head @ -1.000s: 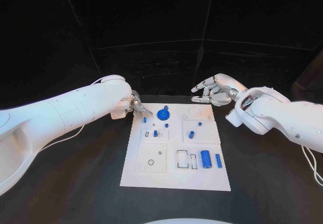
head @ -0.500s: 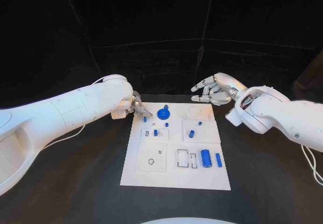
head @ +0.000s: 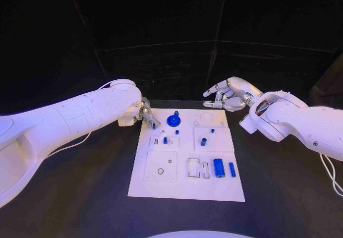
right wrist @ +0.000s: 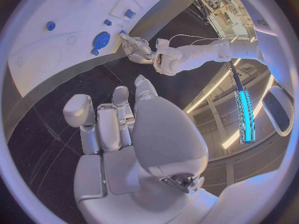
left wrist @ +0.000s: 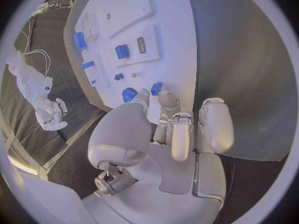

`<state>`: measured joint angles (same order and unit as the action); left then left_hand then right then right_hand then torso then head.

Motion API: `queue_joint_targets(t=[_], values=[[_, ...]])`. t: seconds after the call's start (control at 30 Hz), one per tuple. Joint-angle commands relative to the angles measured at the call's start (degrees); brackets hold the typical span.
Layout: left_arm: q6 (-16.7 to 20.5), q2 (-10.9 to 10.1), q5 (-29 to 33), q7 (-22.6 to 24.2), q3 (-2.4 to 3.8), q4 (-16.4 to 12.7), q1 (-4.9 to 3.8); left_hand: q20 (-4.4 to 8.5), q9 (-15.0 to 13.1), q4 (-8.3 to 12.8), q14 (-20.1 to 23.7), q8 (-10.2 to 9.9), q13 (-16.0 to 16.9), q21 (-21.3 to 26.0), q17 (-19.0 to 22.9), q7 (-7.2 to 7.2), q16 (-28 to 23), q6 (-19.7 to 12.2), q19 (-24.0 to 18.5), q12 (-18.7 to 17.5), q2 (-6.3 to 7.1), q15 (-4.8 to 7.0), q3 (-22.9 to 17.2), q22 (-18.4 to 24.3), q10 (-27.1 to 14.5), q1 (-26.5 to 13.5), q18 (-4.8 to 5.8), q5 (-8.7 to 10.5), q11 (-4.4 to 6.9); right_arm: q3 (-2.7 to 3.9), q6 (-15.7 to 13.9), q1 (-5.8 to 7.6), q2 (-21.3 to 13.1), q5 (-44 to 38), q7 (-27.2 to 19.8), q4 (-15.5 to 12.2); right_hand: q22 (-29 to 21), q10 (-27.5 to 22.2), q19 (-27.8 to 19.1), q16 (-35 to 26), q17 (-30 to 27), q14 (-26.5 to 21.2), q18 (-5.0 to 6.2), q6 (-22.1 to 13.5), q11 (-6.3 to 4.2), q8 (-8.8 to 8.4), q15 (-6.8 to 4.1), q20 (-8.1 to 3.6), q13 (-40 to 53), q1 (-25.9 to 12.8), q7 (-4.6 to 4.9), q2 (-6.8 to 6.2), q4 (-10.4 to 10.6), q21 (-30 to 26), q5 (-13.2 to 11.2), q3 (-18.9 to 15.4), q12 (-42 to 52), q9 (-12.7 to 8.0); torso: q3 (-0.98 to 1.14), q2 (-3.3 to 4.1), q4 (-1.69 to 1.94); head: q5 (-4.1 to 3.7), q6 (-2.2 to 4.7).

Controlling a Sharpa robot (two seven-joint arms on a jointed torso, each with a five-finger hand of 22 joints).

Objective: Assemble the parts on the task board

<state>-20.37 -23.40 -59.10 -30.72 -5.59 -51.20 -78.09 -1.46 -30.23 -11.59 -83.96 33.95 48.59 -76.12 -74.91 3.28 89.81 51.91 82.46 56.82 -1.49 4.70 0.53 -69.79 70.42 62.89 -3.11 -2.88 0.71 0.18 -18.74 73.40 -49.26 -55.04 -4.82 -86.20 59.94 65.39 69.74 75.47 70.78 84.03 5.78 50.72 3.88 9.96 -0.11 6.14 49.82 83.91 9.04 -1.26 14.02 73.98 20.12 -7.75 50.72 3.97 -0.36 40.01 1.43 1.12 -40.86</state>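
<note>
The white task board [head: 186, 186] lies in the middle of the table. My left hand [head: 145, 116] is at the board's far left corner, thumb and a finger apart just over a small blue peg [head: 153, 126] on the board. The same peg [left wrist: 156, 88] sits between those fingertips [left wrist: 166, 97] in the left wrist view. Beside it stands a blue disc [head: 174, 120]. Small blue pegs [head: 203, 143] stand mid-board. A thick blue cylinder [head: 218, 168] and a thin one [head: 232, 170] lie at the near right. My right hand [head: 227, 96] hovers past the far right corner, fingers apart and empty.
Black table [head: 85, 188] surrounds the board on all sides. The board [right wrist: 44, 40] carries raised white blocks with slots and holes [head: 161, 167]. In the right wrist view my left hand [right wrist: 140, 49] appears by the blue disc [right wrist: 101, 39].
My left hand has shifted slightly toward the small peg. The right hand has barely moved.
</note>
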Motion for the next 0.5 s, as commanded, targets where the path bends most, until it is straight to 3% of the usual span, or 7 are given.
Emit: queue_joint_targets(t=[0.03,0.23,0.43,0.5], values=[[-0.91,0.11,-0.36,0.79,0.02,0.00,-0.08,-0.23,0.11,0.81,-6.04,-0.37,-0.06,0.25,-15.09,-0.04,0.19,0.38,-0.10,0.26,-0.63,-0.20,-0.31,-0.13,-0.02,1.14,-1.07,0.16,0.18,0.03,-0.39,0.10,0.06,-0.13,-0.29,-0.04,-0.05,-0.45,-0.42,-0.28,-0.06,1.00,0.64,-0.39,0.04,0.25,-0.22,-0.08,-0.06,0.15,-0.04,0.26,-0.30,-0.36,0.28,0.04,-0.35,-0.06,-0.01,0.01,-0.03,0.01,-0.10],[-0.51,0.15,-0.25,1.80,0.01,-0.06,-0.06,-0.18,0.33,3.56,-6.04,-0.55,-0.36,0.37,-15.09,-0.24,0.19,0.26,-0.15,0.07,-2.85,-0.08,-2.43,-0.08,-0.18,5.35,-1.10,0.11,0.39,0.03,-0.45,0.10,0.11,-0.13,-0.32,-0.01,-0.13,-0.59,-0.47,-0.30,-0.07,1.00,0.65,-0.43,0.05,0.25,-0.21,-0.08,-0.20,0.20,-0.03,0.28,-0.31,-0.41,0.35,0.04,-0.48,-0.06,-0.01,0.00,0.01,-0.02,-0.26],[0.58,0.04,0.46,3.39,0.01,-0.33,-0.05,0.22,0.92,9.69,-6.04,-1.50,-1.10,0.46,-15.09,-0.73,0.19,-1.02,-0.20,-0.98,-6.42,0.44,-9.66,-0.09,-1.00,13.92,-1.13,0.06,0.99,0.03,-0.42,0.10,0.15,-0.13,-0.32,0.05,-0.13,-0.61,-0.46,-0.31,-0.07,0.99,0.65,-0.45,0.05,0.25,-0.21,-0.08,-0.20,0.23,-0.02,0.29,-0.32,-0.41,0.39,0.04,-0.48,-0.06,0.02,0.00,0.00,0.02,-0.38],[1.23,-0.08,0.61,3.91,0.00,-0.47,-0.04,0.25,1.06,11.07,-6.04,-1.69,-1.65,0.48,-15.09,-0.18,0.19,-1.26,-0.20,-1.62,-6.40,0.16,-12.47,-0.13,-1.23,14.44,-1.10,0.07,0.55,0.03,-0.35,0.10,0.17,-0.13,-0.30,0.08,-0.12,-0.64,-0.45,-0.32,-0.08,0.98,0.64,-0.47,0.06,0.26,-0.20,-0.08,-0.20,0.27,-0.02,0.31,-0.33,-0.41,0.44,0.05,-0.47,-0.06,0.02,-0.01,-0.01,0.06,-0.41]])
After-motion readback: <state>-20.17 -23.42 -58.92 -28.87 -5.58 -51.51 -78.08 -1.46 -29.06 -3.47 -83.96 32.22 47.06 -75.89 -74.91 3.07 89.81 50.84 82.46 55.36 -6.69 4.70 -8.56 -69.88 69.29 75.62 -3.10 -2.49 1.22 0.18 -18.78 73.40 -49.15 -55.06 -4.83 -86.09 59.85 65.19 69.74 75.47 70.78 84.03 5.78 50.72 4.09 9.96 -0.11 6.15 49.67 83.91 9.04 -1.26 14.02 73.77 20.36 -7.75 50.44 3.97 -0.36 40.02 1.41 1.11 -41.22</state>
